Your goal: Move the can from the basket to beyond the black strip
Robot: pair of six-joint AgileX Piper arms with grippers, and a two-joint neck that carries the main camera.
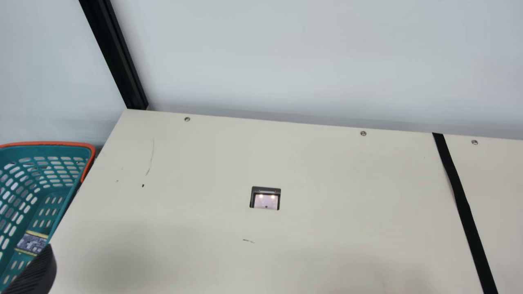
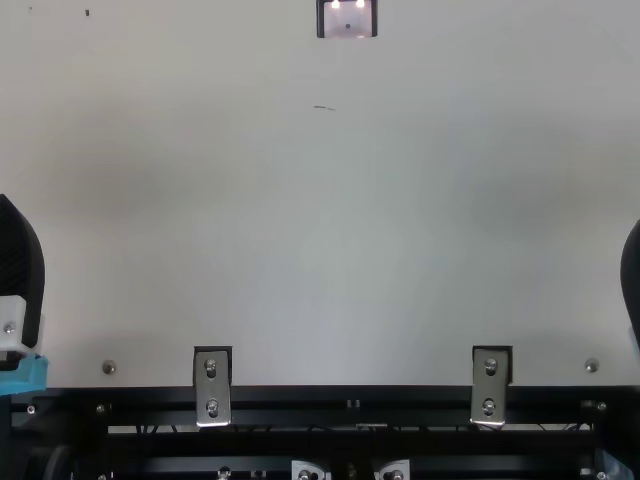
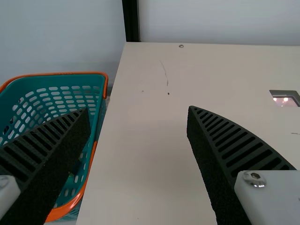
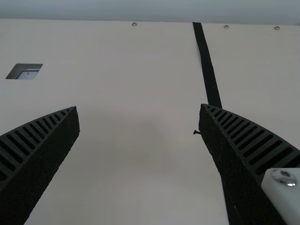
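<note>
Both stood spread: the left pincer point(image 1: 39, 271), cut off in the main view, and the right pincer point(image 2: 631, 280), cropped in the top view; the can point(image 1: 32, 242) lay partly hidden inside the teal basket point(image 1: 45, 150).

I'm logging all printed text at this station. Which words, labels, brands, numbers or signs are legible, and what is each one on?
No text can be read.
Patterned item in the basket: any print is too small to read.
Table: scuffs and small dark marks, no letters.
Black strip: no lettering visible.
</note>
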